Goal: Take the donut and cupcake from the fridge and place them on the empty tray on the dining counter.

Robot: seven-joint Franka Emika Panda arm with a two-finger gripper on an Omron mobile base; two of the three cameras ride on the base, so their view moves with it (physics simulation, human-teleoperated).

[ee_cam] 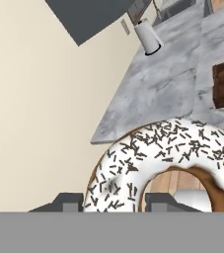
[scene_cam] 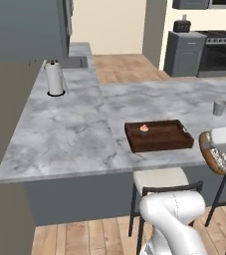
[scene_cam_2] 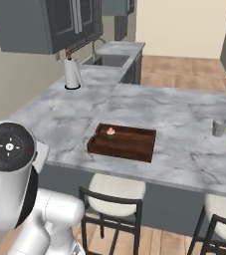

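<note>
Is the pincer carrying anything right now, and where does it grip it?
Yes: the pincer grips the white-iced, dark-sprinkled ring donut at its rim, fingertips on either side.

I see: donut point(ee_cam: 168, 148) white icing, dark sprinkles, brown rim | tray point(scene_cam: 159, 142) dark brown | cupcake point(scene_cam: 144, 129) pink top | dining counter point(scene_cam: 69, 129) grey-white veined marble

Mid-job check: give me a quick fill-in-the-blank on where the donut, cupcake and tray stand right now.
1. The cupcake already sits inside the ____.
2. The gripper is shut on the ____.
3. The tray rests on the marble dining counter, directly above a ____.
4. The paper towel roll stands ____ on the counter's far corner.

Missing words: tray; donut; stool; upright
</note>
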